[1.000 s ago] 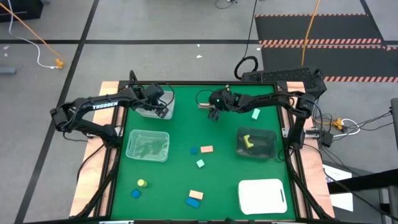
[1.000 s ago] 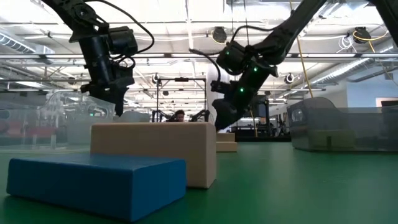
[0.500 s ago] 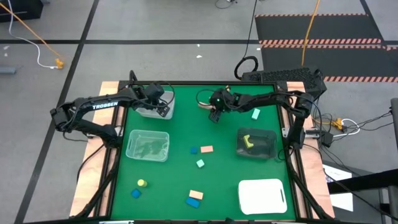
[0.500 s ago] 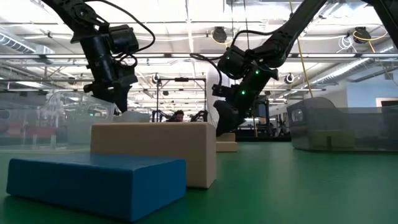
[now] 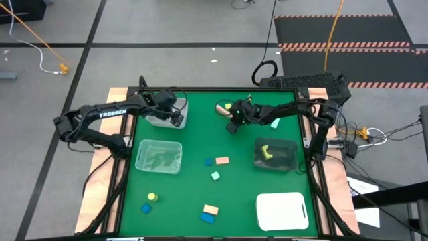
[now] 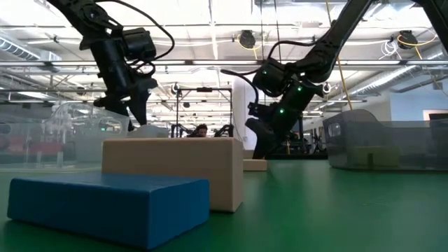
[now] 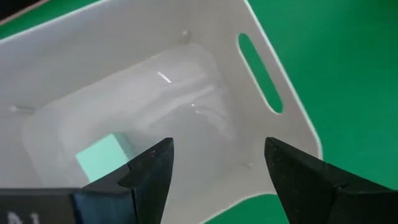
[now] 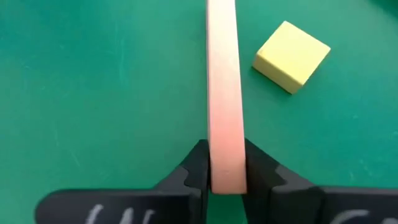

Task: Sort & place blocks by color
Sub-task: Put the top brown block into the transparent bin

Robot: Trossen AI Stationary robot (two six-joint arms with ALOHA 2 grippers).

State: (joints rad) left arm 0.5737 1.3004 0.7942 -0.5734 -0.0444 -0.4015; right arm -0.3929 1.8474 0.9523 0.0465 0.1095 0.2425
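1. While you plan the next move, start at the near edge of the tabletop (image 5: 194,134): a blue block (image 5: 208,217) and a salmon block (image 5: 210,209) lie touching near the middle. To their left sit a yellow block (image 5: 152,197) and another blue block (image 5: 146,208), and the white flat tray (image 5: 281,210) fills the near right corner.
2. Mid-table you have a mint block (image 5: 215,176), then a small blue block (image 5: 208,162) beside a salmon one (image 5: 222,161). A clear bin (image 5: 159,156) stands to the left, and a darker bin (image 5: 275,154) with a yellow piece inside stands to the right.
3. Toward the far side, your right gripper (image 8: 227,171) has its fingers clamped on a thin salmon bar (image 8: 224,93). The bar's long axis runs straight out ahead of the gripper, in line with the fingers, so it juts forward rather than crosswise. A yellow cube (image 8: 291,56) lies just beside the bar's far end, not touching it, and a mint block (image 5: 275,122) lies to the right.
4. For the drop, judge which bin takes salmon; none shows salmon inside yet. The right arm already carries the bar, and the bar's forward reach is what you must clear over any rim.
5. At the far left, your left gripper (image 7: 214,171) hovers with its fingers spread wide and empty over the white bin (image 7: 261,37), where a mint cube (image 7: 106,155) rests on the bottom.
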